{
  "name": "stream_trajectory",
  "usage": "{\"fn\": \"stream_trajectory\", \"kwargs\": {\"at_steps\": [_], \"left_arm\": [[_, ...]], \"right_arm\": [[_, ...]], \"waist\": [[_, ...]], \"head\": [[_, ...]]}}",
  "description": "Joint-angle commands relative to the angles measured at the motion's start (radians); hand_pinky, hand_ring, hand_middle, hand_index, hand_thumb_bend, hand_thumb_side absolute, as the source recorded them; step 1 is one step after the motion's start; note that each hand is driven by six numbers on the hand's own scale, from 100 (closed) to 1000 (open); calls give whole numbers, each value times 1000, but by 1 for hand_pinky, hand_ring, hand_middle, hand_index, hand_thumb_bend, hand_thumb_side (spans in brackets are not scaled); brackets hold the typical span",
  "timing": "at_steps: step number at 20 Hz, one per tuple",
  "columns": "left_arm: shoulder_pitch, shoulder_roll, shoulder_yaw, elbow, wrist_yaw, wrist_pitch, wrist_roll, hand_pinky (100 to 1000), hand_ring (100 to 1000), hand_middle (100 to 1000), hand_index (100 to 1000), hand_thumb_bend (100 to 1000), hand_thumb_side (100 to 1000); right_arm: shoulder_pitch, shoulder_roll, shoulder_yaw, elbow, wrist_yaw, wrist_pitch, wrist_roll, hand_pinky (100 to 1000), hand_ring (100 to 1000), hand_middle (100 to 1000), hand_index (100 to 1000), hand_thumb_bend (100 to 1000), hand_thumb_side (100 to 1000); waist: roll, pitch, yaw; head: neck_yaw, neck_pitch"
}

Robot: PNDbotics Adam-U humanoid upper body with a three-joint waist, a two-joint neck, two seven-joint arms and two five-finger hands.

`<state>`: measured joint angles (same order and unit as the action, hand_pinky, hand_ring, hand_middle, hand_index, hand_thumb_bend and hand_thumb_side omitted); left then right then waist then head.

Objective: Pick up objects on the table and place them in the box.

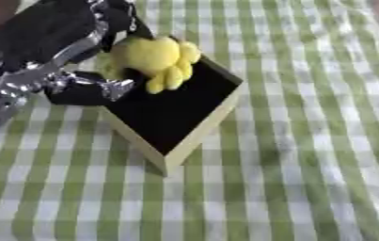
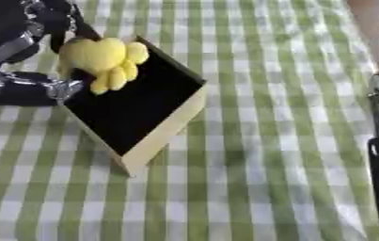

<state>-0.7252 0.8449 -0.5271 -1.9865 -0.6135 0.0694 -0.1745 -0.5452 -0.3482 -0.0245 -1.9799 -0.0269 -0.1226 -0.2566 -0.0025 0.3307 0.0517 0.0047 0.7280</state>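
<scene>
Left hand (image 1: 77,66), black with silver joints, has its fingers curled round a soft yellow lumpy toy (image 1: 155,59), held over the far corner of the shallow pale-walled box with black interior (image 1: 196,136). Box sits on green-and-white checked tablecloth (image 1: 307,164). Right arm's hand state: cannot tell.

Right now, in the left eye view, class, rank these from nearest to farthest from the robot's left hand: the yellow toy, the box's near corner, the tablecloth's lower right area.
1. Yellow toy, touching the left hand, upper left.
2. Box's near corner, centre.
3. Tablecloth's lower right area, farthest.
</scene>
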Motion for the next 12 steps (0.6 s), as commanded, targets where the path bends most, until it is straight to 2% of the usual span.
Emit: {"fn": "stream_trajectory", "kwargs": {"at_steps": [1,6,12], "left_arm": [[0,3,-4,-14,-31,7,-35,172,372,386,532,100,100],[-17,-44,-20,-14,-80,21,-82,178,372,387,536,100,100],[-79,-110,-41,31,-179,-18,-120,174,366,386,532,109,100]], "right_arm": [[-10,-7,-7,-20,6,1,-4,732,727,617,802,100,1000],[-6,-4,-6,-20,5,5,-4,731,726,616,802,100,1000],[0,-1,-4,-20,4,7,0,731,725,615,801,100,1000]], "waist": [[0,-15,2],[2,-13,-2],[5,-12,-2]], "head": [[-4,-7],[-1,-9],[5,-12]]}}
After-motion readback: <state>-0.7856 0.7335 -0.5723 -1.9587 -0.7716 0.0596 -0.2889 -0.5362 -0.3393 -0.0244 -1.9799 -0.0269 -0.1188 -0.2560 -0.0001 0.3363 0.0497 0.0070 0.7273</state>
